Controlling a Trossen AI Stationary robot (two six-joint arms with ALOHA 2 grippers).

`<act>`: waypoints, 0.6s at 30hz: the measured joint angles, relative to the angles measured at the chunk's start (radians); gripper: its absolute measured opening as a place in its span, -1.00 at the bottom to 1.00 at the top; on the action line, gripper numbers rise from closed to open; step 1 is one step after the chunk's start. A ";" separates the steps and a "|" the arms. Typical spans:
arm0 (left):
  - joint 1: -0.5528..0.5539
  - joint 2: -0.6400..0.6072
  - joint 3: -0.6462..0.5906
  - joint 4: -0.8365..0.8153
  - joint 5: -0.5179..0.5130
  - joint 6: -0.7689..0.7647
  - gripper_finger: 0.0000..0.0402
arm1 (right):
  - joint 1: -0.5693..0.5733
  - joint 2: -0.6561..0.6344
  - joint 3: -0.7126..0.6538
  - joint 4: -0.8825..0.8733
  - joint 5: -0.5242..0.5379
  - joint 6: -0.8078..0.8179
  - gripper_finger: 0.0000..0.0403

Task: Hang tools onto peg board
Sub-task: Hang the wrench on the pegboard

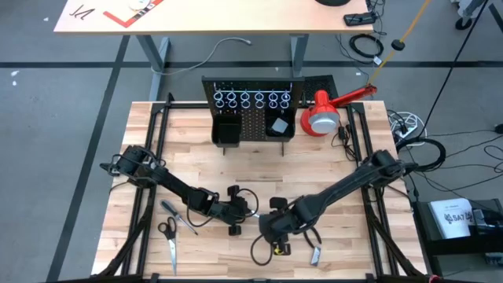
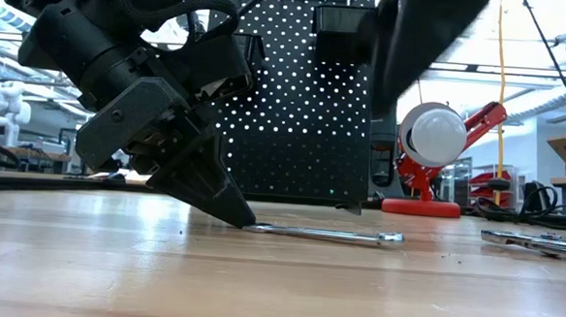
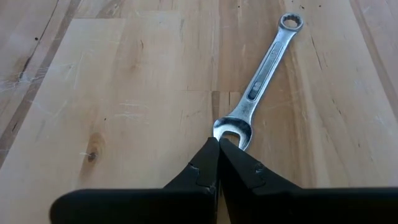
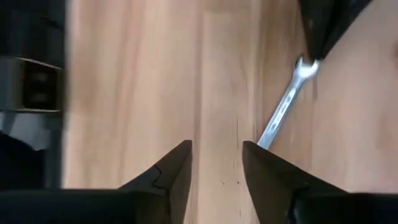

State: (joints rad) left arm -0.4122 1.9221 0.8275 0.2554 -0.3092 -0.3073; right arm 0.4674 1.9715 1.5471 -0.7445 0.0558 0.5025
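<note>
Wooden tabletop (image 3: pixel 124 93): clenched left hand (image 3: pixel 219 146) touches unlabelled silver wrench (image 3: pixel 261 81); right hand (image 4: pixel 216 155) released.

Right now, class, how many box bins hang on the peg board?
2. One black bin hangs on the peg board at left; the other bin at right. None seems hidden.

Overhead, table-level, 2 wrist cams

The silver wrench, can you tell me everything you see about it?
The silver wrench is shiny metal, a combination type: a closed ring at one end, an open fork at the other. It lies flat on the wooden table near the middle front. The left gripper, fingers together, touches its fork end. The right gripper hovers open beside its ring end.
</note>
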 joint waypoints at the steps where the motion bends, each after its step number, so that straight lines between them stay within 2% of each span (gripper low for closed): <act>1: 0.000 0.000 0.000 0.000 0.000 0.000 -0.92 | 0.000 0.020 0.000 -0.010 0.002 0.013 -0.25; 8: 0.000 0.000 -0.001 0.001 0.000 0.000 -0.92 | -0.001 0.120 0.000 -0.019 -0.001 0.095 -0.22; 18: 0.000 0.000 -0.001 0.001 0.000 0.002 -0.91 | -0.037 0.142 0.000 -0.058 0.073 0.152 -0.24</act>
State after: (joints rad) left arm -0.4126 1.9221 0.8265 0.2562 -0.3092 -0.3054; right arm 0.4302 2.1132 1.5467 -0.8026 0.1289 0.6541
